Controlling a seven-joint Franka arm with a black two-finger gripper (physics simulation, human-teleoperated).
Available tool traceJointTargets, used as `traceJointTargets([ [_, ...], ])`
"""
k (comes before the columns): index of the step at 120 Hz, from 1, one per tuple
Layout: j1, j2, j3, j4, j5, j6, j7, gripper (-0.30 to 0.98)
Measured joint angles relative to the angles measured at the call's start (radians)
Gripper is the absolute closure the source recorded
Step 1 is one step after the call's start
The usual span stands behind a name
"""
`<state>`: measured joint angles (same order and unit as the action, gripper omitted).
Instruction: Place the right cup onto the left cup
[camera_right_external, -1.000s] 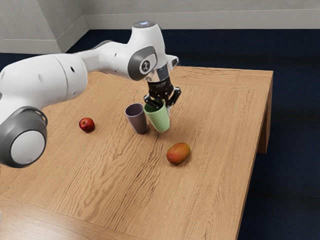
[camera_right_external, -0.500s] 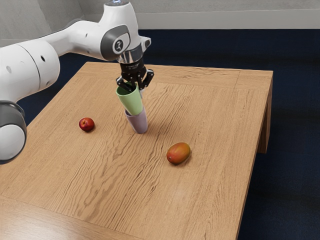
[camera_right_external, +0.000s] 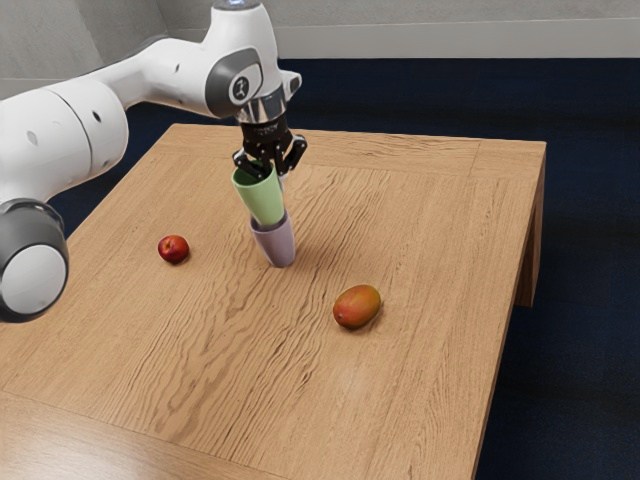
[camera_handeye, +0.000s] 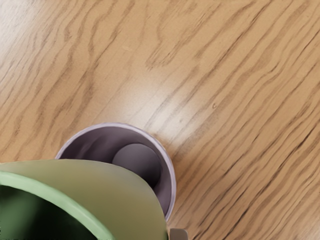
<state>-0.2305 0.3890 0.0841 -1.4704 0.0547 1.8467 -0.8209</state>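
In the exterior view my gripper (camera_right_external: 268, 168) is shut on the rim of the light green cup (camera_right_external: 263, 203), holding it tilted above the table. The purple cup (camera_right_external: 275, 244) stands directly beneath, and the green cup's lower end overlaps its mouth there. From the wrist view, the green cup (camera_handeye: 107, 187) is close under my hand and covers part of the purple cup (camera_handeye: 171, 186). Part of the purple cup's inside and floor remains visible beside it. Whether the cups touch I cannot tell.
A red apple (camera_right_external: 173, 249) lies on the wooden table (camera_right_external: 420, 240) toward the exterior view's left. An orange-red mango (camera_right_external: 357, 306) lies nearer the camera, toward the exterior view's right of the cups.
The green cup, held by my gripper, has risen and moved toward the exterior view's left, from beside the purple cup to above it. Over the last half second it has barely moved.
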Motion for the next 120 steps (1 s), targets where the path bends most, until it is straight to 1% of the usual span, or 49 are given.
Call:
traceJointTargets([
  [55, 0.020, 0.025, -0.003, 0.010, 0.011, 0.000, 0.000, 0.76],
  [74, 0.019, 0.027, -0.006, 0.011, 0.011, 0.002, 0.000, 0.42],
  [85, 0.019, 0.026, -0.006, 0.011, 0.010, 0.002, -0.001, 0.28],
  [101, 0.019, 0.021, -0.006, 0.022, 0.011, 0.001, -0.001, 0.16],
  [120, 0.019, 0.017, -0.006, 0.033, 0.011, -0.005, 0.000, 0.08],
])
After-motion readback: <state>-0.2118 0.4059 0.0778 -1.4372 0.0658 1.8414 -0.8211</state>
